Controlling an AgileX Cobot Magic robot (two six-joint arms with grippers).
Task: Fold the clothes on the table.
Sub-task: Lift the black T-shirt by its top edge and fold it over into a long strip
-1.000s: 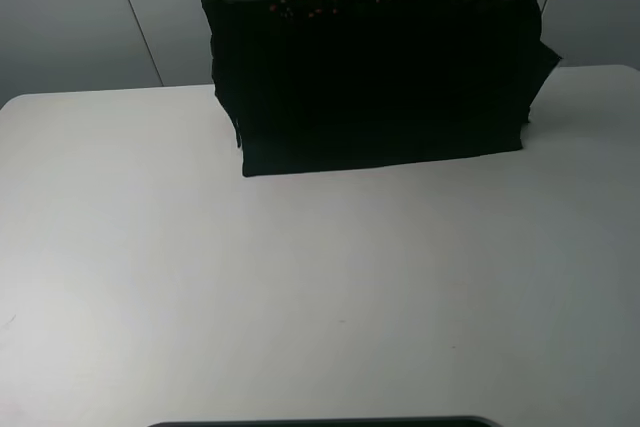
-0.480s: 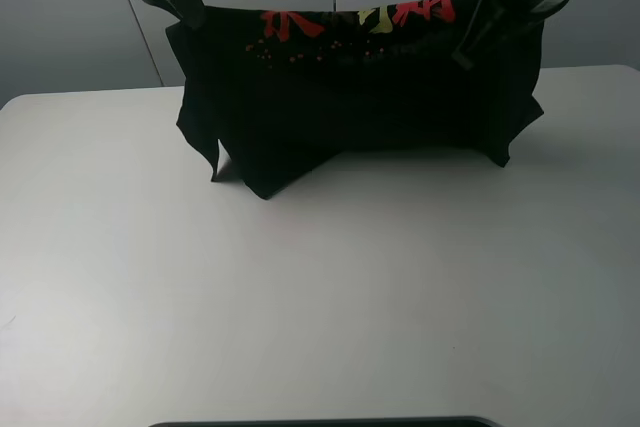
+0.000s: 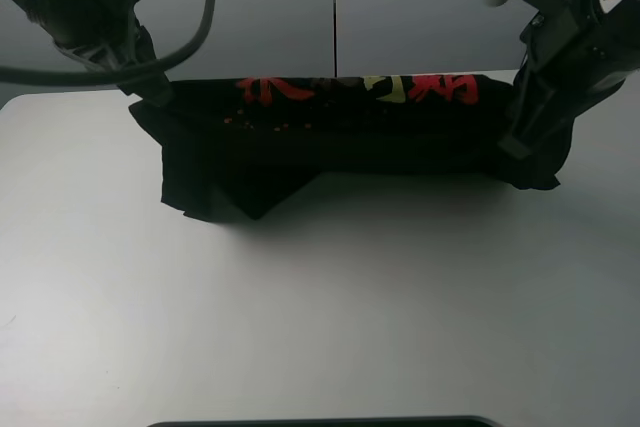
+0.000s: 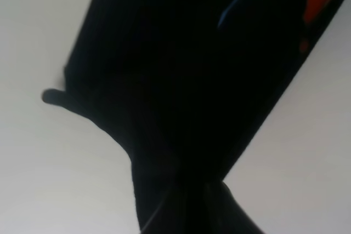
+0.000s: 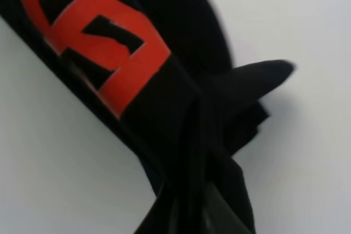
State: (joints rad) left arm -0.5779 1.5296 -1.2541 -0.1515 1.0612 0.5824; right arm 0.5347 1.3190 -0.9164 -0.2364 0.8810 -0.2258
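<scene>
Grey wall panels stand behind a wide white worktop (image 3: 320, 327), bare apart from the one garment being handled near its far edge. Both arms hold the black T-shirt (image 3: 330, 137) stretched between them like a low banner, the printed red and tan characters running along the upper fold. The left end effector (image 3: 150, 97) is clamped on the shirt's left end and the right end effector (image 3: 520, 142) on the right end; in each wrist view the cloth bunches into a tight pinch where the jaws meet, so both are closed on fabric rather than hanging loose.

The hold looks deliberate: gripping the two ends keeps the fold line taut and level, so the cloth can come down as a neat band instead of a heap. The lower part of the shirt already rests on the worktop, with a sleeve or corner poking out in a point at the lower left (image 3: 250, 202), while the upper edge is held well above the surface.

I would judge this to be the middle of a fold, top half being laid over the bottom half. That stray corner could crease underneath if nothing smooths it.
</scene>
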